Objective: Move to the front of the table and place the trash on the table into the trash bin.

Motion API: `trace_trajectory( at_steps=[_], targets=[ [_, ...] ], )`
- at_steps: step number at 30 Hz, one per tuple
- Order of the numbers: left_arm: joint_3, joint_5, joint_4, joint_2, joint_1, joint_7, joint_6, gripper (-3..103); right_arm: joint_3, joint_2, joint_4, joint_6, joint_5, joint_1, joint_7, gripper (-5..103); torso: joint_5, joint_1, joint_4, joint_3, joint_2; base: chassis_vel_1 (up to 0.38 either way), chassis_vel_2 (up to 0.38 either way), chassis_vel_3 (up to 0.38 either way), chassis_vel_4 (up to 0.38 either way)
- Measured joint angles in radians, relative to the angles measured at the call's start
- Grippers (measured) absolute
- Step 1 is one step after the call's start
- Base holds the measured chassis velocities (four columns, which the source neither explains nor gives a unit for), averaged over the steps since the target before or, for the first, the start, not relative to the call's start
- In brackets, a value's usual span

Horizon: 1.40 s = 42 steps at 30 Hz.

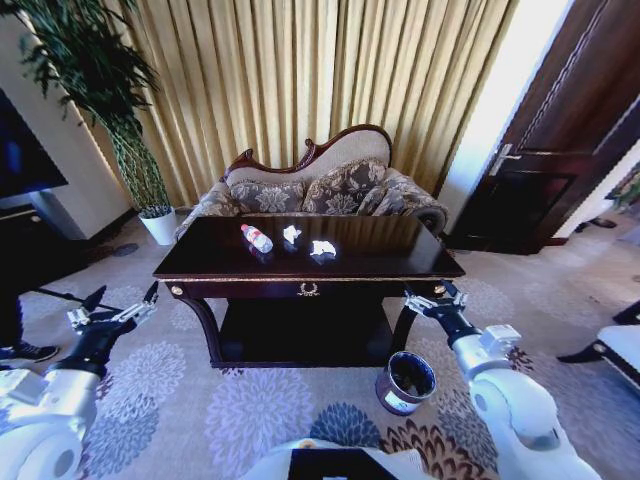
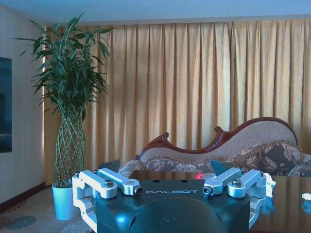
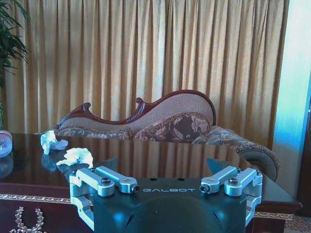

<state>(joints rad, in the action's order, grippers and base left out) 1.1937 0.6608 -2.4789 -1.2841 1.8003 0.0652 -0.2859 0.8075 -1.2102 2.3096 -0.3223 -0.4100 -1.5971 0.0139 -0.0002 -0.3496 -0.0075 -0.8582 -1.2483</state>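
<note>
The dark glossy table stands straight ahead of me. On its top lie the trash items: a clear bottle with a red cap and two crumpled white paper wads. The round dark trash bin stands on the carpet by the table's front right leg. My left gripper hovers open off the table's left front corner. My right gripper is open near the right front corner, above the bin. The right wrist view shows the wads and the bottle beyond the open right gripper. In the left wrist view the red bottle cap peeks past the open left gripper.
A carved-back patterned sofa sits behind the table before gold curtains. A tall plant in a white pot stands at the back left, and a dark door is at the right. A person's shoe rests on the carpet at the far left.
</note>
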Motion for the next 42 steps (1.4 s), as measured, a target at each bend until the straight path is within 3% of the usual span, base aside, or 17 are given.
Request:
trace_trajectory(
  at_steps=[42],
  targets=[
    [0.001, -0.001, -0.004, -0.006, 0.002, 0.001, 0.0, 100, 0.006, -0.009, -0.017, 0.033, 0.014, -0.014, 0.022, 100, 0.0002, 0.0, 0.0, 0.0, 0.0, 0.0, 0.0, 0.0, 0.0]
  ],
)
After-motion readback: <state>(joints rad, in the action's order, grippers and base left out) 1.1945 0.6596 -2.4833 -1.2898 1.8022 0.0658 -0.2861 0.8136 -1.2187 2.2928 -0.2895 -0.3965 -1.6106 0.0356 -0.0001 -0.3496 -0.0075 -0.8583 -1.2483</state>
